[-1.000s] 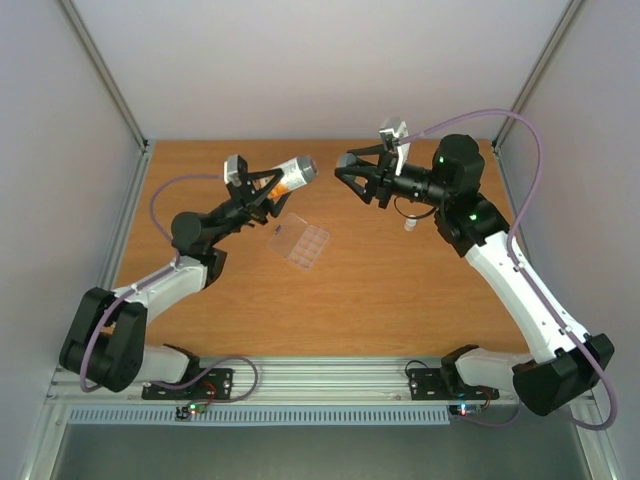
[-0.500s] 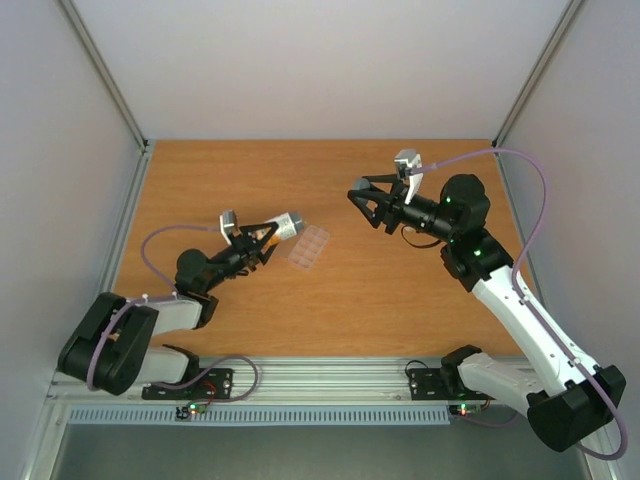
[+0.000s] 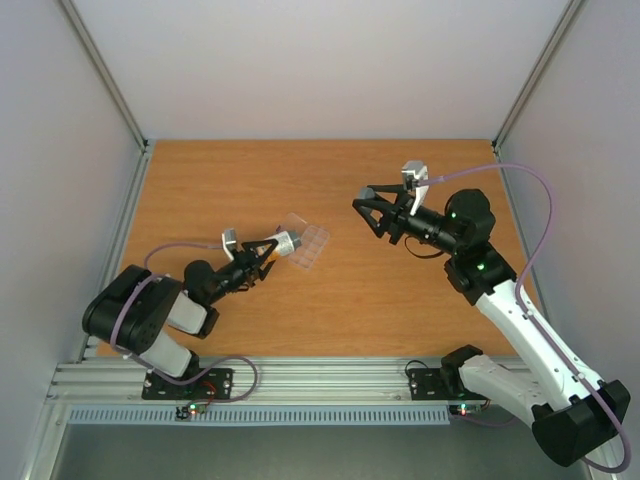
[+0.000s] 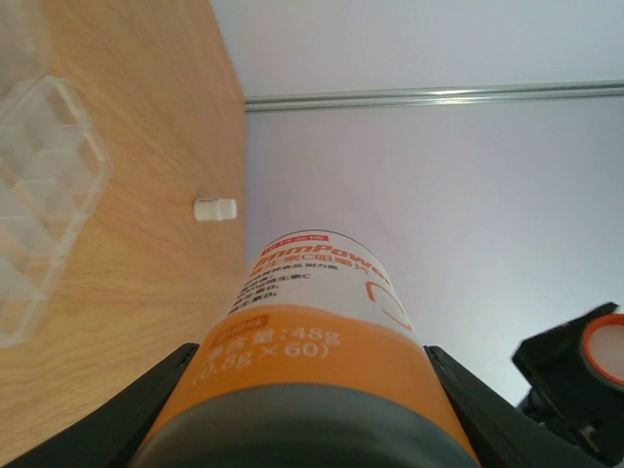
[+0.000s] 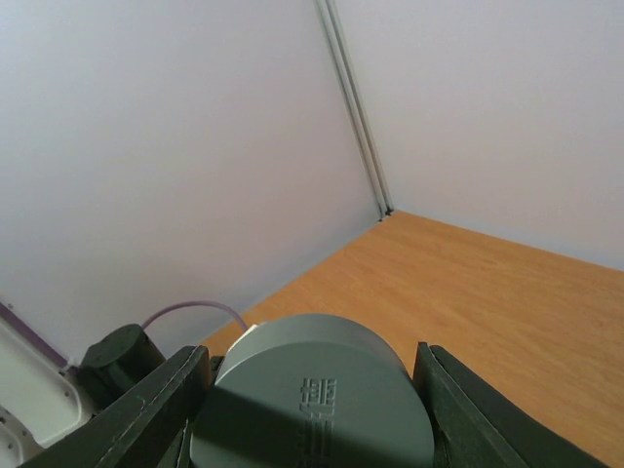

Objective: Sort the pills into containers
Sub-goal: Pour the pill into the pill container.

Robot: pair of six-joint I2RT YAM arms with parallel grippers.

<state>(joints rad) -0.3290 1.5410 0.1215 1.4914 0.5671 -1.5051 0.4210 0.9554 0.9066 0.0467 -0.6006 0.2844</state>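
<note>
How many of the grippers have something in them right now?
2. The left gripper holds the orange-and-white bottle beside the clear pill box. The right gripper holds the grey cap over the right half of the table. Neither grip is hidden.

From above and behind me, the top camera sees the whole table (image 3: 350, 300). My left wrist camera, close on the bottle (image 4: 312, 322), shares the pill box (image 4: 44, 185) with it. My right wrist camera faces the left wall (image 5: 146, 146).
</note>
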